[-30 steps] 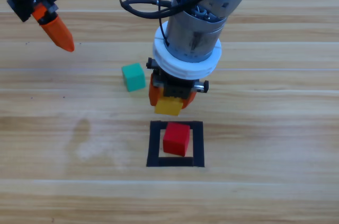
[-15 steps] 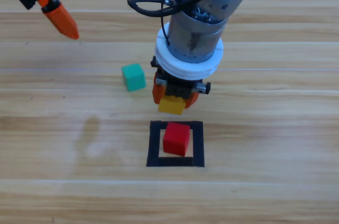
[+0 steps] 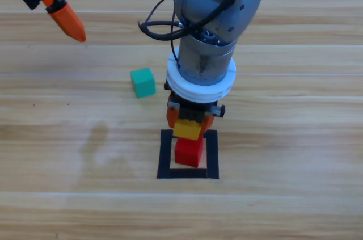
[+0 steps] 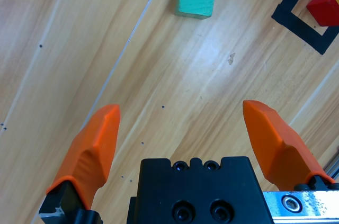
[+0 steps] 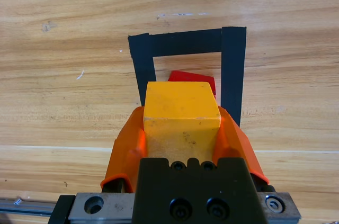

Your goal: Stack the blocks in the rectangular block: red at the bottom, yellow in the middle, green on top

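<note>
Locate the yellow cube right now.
In the high view, the yellow cube is mid-table, clamped in the right gripper, just above the red cube inside the black tape square.

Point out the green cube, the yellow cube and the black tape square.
green cube (image 3: pixel 143 82), high view, its top face.
yellow cube (image 5: pixel 181 106), right wrist view, its top face, held in the right tool.
black tape square (image 3: pixel 164 155), high view, its left strip.

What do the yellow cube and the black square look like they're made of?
Yellow cube: likely painted wood or dense foam; matte faces, small scuffs, slightly soft edges. Black square: flat tape on the table; strips overlap at the corners, wood showing inside.
</note>
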